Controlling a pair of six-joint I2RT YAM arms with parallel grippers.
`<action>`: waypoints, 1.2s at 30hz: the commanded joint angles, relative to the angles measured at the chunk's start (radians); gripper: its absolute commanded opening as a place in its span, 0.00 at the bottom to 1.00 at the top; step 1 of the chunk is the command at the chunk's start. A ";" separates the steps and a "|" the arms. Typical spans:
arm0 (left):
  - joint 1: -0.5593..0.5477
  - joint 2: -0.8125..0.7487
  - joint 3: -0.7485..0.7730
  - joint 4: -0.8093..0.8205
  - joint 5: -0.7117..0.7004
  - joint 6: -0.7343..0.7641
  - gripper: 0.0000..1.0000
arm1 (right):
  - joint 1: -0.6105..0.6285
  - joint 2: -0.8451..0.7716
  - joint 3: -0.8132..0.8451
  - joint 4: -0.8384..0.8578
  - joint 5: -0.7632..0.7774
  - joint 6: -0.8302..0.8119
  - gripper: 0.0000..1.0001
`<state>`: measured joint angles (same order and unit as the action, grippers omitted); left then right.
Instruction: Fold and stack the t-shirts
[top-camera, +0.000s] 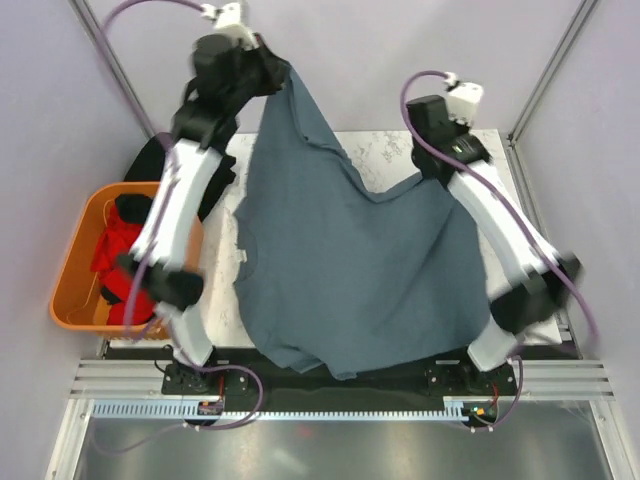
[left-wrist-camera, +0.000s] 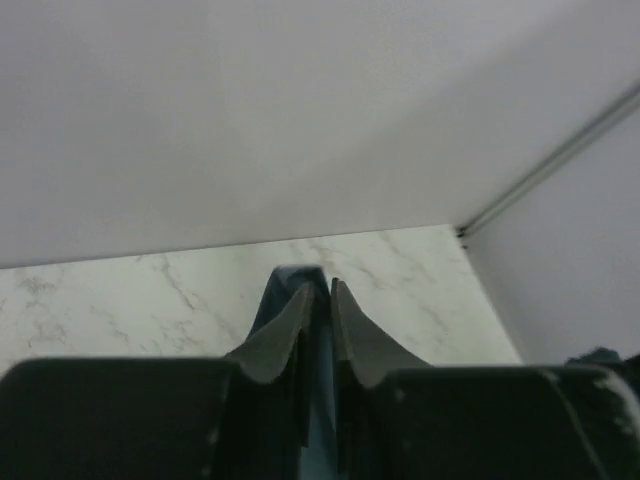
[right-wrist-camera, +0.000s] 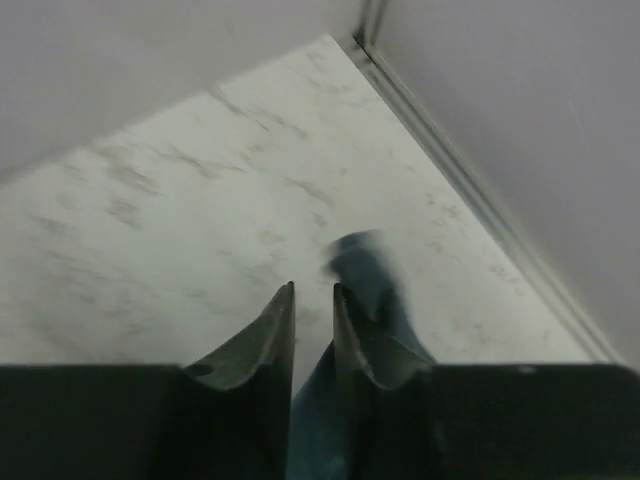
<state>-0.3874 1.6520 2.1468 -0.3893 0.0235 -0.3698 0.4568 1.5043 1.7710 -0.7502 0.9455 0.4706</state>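
Here, a creased slate blue-grey t-shirt (top-camera: 350, 270) is held up sagging, clamped by the left gripper (left-wrist-camera: 320, 295) and right gripper (right-wrist-camera: 313, 300).

Our left arm (top-camera: 180, 200) and right arm (top-camera: 500, 225) are raised; left fingers (left-wrist-camera: 285, 335) and right fingers (right-wrist-camera: 260, 345) pinch the blue-grey t-shirt (top-camera: 350, 270) between them.
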 joint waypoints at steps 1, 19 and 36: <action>0.126 0.519 0.365 -0.329 0.085 -0.077 0.20 | -0.186 0.280 0.100 -0.101 -0.060 0.003 0.34; 0.164 0.136 -0.414 -0.321 0.168 -0.110 0.86 | -0.225 0.059 -0.399 0.028 -0.580 0.051 0.98; 0.073 0.162 -0.855 0.043 0.207 -0.253 0.83 | -0.337 0.359 -0.406 0.127 -0.933 -0.033 0.98</action>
<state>-0.3161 1.7580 1.2499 -0.4816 0.2138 -0.5655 0.1291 1.8084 1.3064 -0.6586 0.0841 0.4549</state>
